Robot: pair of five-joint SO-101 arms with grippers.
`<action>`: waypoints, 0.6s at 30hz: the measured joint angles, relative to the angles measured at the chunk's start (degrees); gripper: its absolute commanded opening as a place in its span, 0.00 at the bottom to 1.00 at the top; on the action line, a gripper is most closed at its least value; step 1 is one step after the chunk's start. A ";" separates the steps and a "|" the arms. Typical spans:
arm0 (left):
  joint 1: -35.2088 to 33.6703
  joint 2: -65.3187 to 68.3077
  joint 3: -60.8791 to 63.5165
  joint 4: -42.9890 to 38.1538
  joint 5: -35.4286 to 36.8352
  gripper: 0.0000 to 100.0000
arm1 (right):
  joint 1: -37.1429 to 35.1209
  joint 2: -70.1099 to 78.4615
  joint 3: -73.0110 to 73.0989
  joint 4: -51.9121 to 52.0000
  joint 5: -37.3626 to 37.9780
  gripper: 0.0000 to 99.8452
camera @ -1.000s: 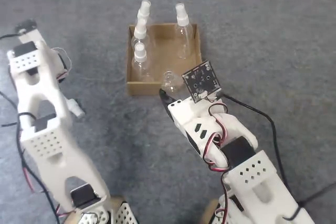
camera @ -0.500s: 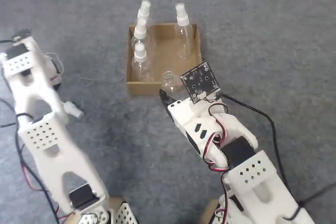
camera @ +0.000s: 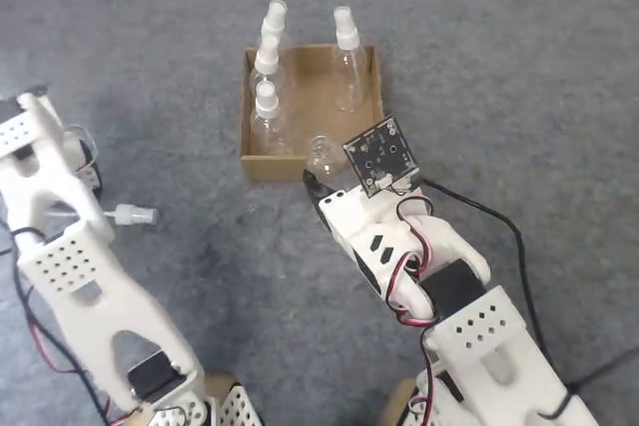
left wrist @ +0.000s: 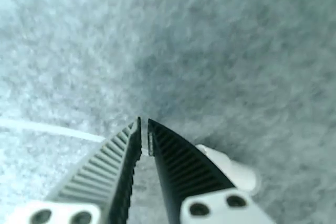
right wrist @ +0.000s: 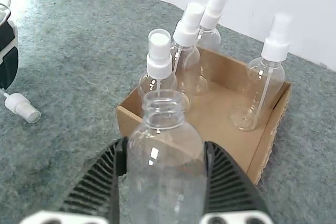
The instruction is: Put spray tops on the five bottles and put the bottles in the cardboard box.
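The right gripper [right wrist: 164, 151] clutches an uncapped bottle [right wrist: 164, 129] at the box's [right wrist: 265, 142] six o'clock; out at nine, the left gripper [left wrist: 144, 125] sits pinched together over a spray top [left wrist: 233, 172].

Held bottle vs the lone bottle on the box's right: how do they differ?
The held bottle has a bare open neck; the lone bottle wears a white spray top. The held bottle is clamped in the right gripper; the lone bottle stands in the cardboard box. Both are clear and upright.
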 measured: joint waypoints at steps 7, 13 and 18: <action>0.09 -0.18 5.80 0.35 -2.46 0.01 | 0.00 0.00 0.00 0.00 0.00 0.02; -0.44 -0.97 8.26 0.35 -2.73 0.01 | 0.00 0.00 0.00 0.00 0.00 0.02; -2.37 -1.49 9.41 0.35 -2.81 0.01 | 0.00 0.00 0.00 0.00 0.00 0.02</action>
